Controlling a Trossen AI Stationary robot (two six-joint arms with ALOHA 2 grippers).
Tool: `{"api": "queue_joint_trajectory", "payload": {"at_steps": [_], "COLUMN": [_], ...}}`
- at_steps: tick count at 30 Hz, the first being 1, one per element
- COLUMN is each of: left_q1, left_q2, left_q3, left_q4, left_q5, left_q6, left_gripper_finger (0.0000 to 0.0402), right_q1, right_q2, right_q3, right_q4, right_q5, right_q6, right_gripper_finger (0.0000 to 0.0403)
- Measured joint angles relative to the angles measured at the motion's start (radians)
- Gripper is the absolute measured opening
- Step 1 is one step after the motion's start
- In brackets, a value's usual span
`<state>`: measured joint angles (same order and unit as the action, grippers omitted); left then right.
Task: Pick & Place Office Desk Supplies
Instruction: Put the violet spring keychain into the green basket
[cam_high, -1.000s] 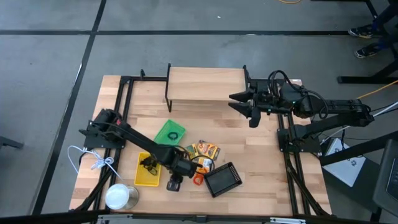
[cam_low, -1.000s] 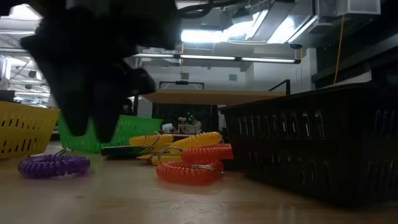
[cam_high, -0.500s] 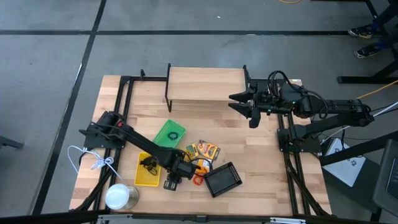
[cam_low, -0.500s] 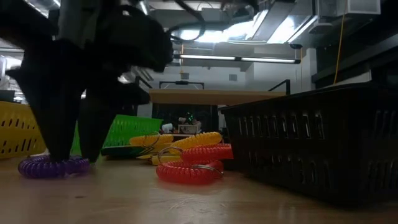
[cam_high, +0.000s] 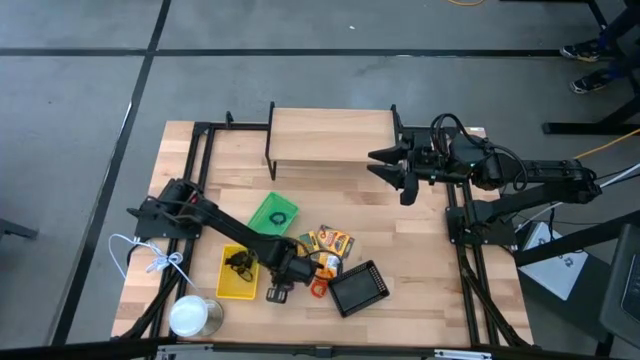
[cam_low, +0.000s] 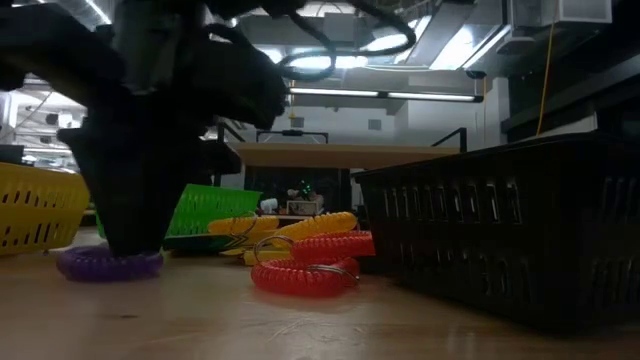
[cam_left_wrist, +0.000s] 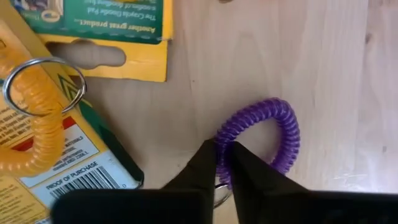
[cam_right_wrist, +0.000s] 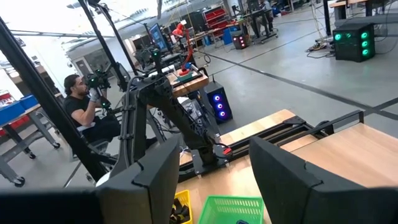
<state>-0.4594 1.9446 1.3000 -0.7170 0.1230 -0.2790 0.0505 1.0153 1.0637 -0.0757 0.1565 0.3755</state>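
One purple loop (cam_left_wrist: 273, 134) lies flat on the bench (cam_high: 420, 225) at about seven o'clock from centre in the high view, between the yellow tray (cam_high: 238, 275) and the black mesh tray (cam_high: 360, 288). It looks light, springy and soft, likely to stretch rather than lift cleanly, so pinching across a single coil strand seems right. Left gripper (cam_left_wrist: 222, 163) has its fingers nipped together on that strand. Right gripper (cam_high: 385, 165) waits half open at one o'clock.

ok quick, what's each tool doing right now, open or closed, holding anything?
Left tool: closed on the purple loop, down at the table.
Right tool: open, empty, waiting above the table's far side.
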Motion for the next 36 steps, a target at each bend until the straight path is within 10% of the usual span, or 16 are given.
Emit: {"api": "queue_joint_trajectory", "payload": {"at_steps": [9, 20, 36], "left_q1": [0.024, 0.154, 0.543], "left_q2": [-0.093, -0.269, -0.708], "left_q3": [-0.002, -0.011, -0.397], "left_q4": [0.010, -0.118, 0.013], "left_q5": [0.092, -0.053, -0.072], "left_q6": [-0.038, 0.056, 0.064], "left_gripper_finger": [0.0009, 0.0006, 0.0012], "right_q1": [0.000, 0.003, 0.004], "right_q2": [0.000, 0.000, 0.000], "right_q3": [0.000, 0.000, 0.000], "right_q4": [0.000, 0.006, 0.013], "right_q5": [0.012, 0.038, 0.096], "right_q6": [-0.008, 0.010, 0.060], "right_gripper_finger": [0.0197, 0.0197, 0.0197]}}
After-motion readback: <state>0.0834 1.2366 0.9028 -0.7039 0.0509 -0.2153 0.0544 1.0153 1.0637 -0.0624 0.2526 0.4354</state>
